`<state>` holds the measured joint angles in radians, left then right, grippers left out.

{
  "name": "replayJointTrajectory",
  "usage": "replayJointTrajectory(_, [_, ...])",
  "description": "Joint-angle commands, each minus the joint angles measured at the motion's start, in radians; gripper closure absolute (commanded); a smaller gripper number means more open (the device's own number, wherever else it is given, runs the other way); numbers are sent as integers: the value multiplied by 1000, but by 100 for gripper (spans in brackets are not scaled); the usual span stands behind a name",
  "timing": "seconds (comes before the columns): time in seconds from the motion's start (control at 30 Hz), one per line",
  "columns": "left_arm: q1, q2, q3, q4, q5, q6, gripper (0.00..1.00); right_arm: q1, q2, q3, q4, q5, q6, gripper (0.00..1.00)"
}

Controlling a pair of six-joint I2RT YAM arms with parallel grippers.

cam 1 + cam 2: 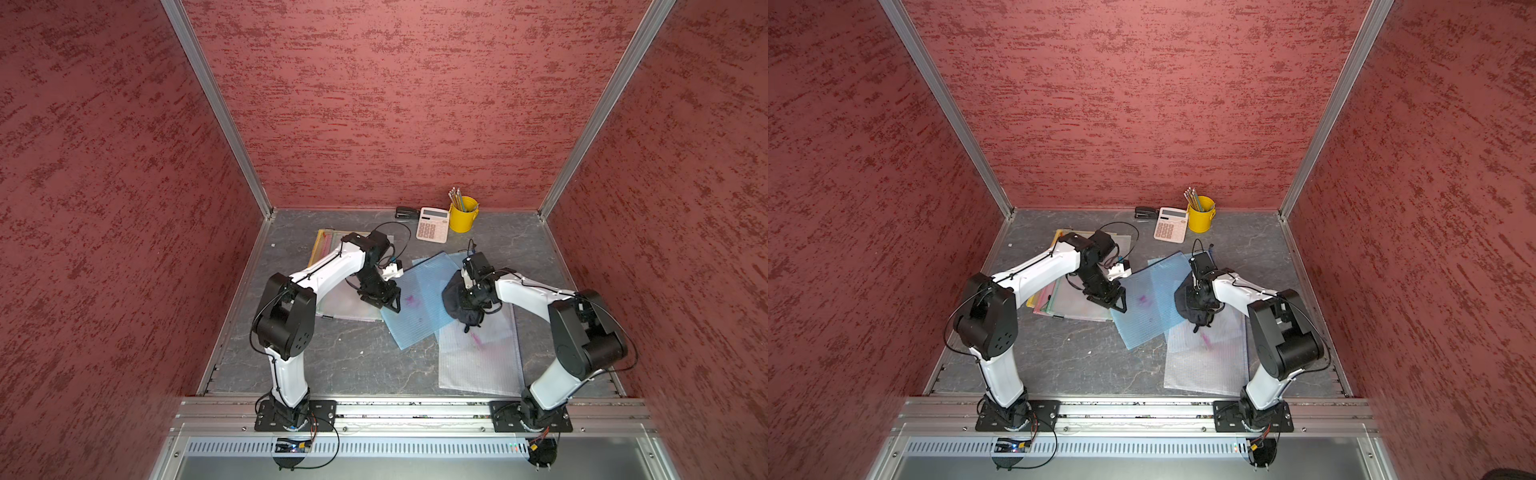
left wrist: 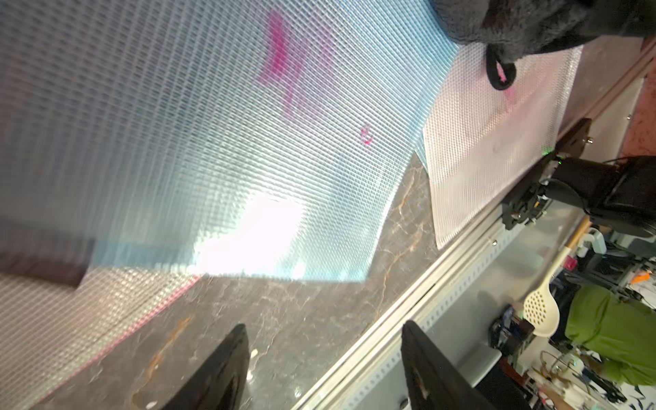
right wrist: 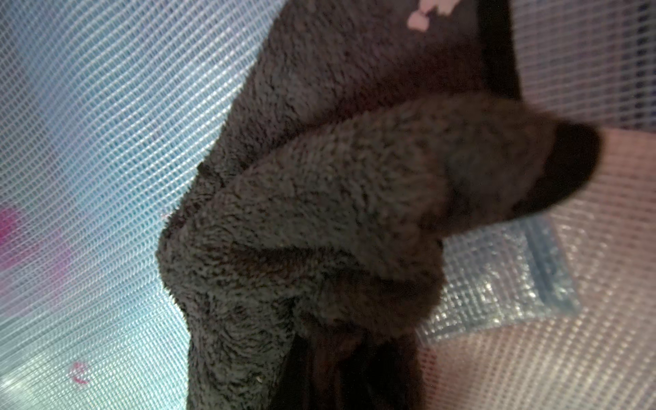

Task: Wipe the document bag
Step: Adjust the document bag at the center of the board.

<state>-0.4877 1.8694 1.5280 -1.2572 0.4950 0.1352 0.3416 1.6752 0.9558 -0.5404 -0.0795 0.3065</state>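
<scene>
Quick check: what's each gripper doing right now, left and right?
Left gripper: open, holding nothing.
Right gripper: closed on the black cloth.

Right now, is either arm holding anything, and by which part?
The right gripper is shut on the black cloth at a bunched-up fold; the exact spot is hidden. The left gripper is open, empty.

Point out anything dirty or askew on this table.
Pink smears mark the blue document bag near its middle, and the clear bag beside the black cloth. The blue bag also lies skewed, its corner overlapping the clear bag.
</scene>
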Motion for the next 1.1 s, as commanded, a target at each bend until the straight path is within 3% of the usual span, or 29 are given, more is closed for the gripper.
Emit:
replayJointTrajectory(0.0, [37,21,52,-183,48,79,36,0,22,14,-4,61,2,100])
replayJointTrajectory(0.07, [35,18,89,-171,-23,32,36,1,23,12,-7,64,3,100])
replayJointTrajectory(0.17, [11,21,108,1,-171,17,29,0,24,12,-7,56,-1,100])
replayJointTrajectory(0.27, [-12,119,188,142,-258,33,25,0,19,12,-10,55,-10,100])
replayJointTrajectory(0.57, [-40,459,540,301,-298,92,16,0,4,8,8,40,-12,100])
replayJointTrajectory(0.77, [-51,671,803,168,-320,119,15,1,8,23,13,34,-13,100])
replayJointTrajectory(0.93, [-61,705,801,129,-276,110,17,0,29,41,15,32,-18,100])
replayJointTrajectory(1.07, [-92,679,688,127,-248,114,23,0,56,59,22,26,-19,100])
